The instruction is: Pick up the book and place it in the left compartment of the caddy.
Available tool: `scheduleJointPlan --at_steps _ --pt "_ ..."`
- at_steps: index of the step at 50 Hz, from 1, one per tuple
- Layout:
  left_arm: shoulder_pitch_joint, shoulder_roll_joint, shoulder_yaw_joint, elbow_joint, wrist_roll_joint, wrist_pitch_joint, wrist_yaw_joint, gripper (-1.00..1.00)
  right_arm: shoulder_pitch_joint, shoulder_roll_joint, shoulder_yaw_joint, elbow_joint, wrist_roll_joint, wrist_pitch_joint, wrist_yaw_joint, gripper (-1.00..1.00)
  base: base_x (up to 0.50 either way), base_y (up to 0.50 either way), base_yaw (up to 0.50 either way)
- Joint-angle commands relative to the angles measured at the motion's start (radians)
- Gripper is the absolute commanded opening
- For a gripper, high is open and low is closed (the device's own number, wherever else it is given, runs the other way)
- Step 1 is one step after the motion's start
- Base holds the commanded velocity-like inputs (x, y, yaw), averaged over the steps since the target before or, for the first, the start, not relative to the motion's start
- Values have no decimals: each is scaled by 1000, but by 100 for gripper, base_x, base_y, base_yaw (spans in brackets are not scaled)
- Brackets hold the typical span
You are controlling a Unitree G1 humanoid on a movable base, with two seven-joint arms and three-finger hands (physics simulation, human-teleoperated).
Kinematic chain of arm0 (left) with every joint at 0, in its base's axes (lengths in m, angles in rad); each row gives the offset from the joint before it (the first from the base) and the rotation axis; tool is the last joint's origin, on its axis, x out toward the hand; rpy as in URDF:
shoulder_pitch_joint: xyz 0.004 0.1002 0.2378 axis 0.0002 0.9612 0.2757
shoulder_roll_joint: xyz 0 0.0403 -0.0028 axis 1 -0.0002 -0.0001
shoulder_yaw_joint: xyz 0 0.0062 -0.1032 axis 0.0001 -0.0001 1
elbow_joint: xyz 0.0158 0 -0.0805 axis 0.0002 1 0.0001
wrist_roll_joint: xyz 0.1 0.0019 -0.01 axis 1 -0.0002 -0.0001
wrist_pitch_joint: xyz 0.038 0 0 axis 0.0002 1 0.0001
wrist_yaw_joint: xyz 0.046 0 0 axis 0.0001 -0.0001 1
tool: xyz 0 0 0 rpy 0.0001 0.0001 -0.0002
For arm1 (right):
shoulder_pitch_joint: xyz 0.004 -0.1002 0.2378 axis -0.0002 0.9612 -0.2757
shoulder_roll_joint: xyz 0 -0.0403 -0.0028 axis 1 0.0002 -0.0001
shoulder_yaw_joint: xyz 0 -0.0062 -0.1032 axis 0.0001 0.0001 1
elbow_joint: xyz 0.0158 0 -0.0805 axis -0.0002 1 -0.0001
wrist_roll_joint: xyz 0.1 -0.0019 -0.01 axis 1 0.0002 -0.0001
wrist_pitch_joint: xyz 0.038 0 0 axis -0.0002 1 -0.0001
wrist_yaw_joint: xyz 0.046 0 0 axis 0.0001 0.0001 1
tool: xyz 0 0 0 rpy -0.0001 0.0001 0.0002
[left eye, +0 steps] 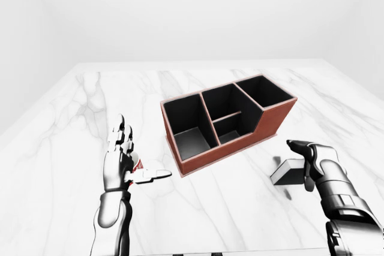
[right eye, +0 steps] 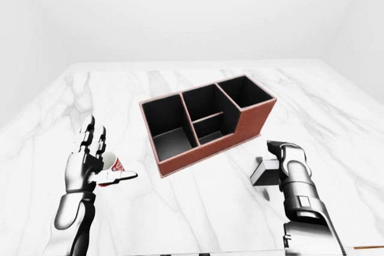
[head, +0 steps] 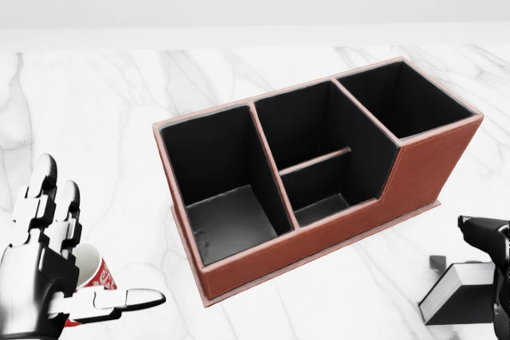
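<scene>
— Right hand (left eye: 307, 159) hangs over the book (left eye: 288, 174), fingers apart and curled down, not closed on anything that I can see. Left hand (left eye: 122, 155) stands splayed near a small red and white cup (right eye: 112, 165), holding nothing.

— Where's the book?

— Upright on the marble surface (left eye: 72, 124), at the lower right, near the caddy (head: 319, 173) but apart from it.

— How would it handle?

— Stiff and fairly light, I'd guess; the smooth cover might slip. I'd pinch it across the long edges, fingers over the cover.

— And its look?

— Small, dark cover, pale page block along one side. The left compartment (head: 223, 189) looks empty.
</scene>
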Motion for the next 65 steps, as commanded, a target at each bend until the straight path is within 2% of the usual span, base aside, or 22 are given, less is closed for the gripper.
scheduleJointPlan --at_steps 1,5,6,7,8,31,36,41,50,65 --pt "10 -2 -2 1 1 -10 -2 100 -93 -14 69 206 33 0 -61 100 0 0 0" --pt "13 -2 -2 0 1 -13 -3 100 -90 -14 82 213 34 0 -60 100 0 0 0" --pt "14 -3 -3 0 2 -13 -2 100 -89 -14 83 214 33 0 -62 54 0 0 0" --pt "14 -3 -3 0 2 -14 -2 100 -91 -14 83 218 34 0 -63 -73 0 0 0" --pt "15 -2 -3 0 2 -14 -3 100 -91 -16 83 218 35 0 -62 -100 0 0 0" --pt "25 -5 -8 -3 7 -22 -5 100 -32 -10 52 68 30 0 7 -100 0 0 0" --pt "23 -4 -7 -1 6 -21 -5 100 9 3 27 -65 32 0 45 -100 0 0 0" --pt "22 -3 -5 -3 4 -18 -5 100 89 22 -11 -306 5 0 45 -100 0 0 0" --pt "22 -4 -3 -4 3 -18 -6 100 189 83 -64 -589 -38 0 45 -100 0 0 0" --pt "25 -5 -4 -4 1 -21 -7 100 280 170 -100 -828 -108 0 45 -100 0 0 0"
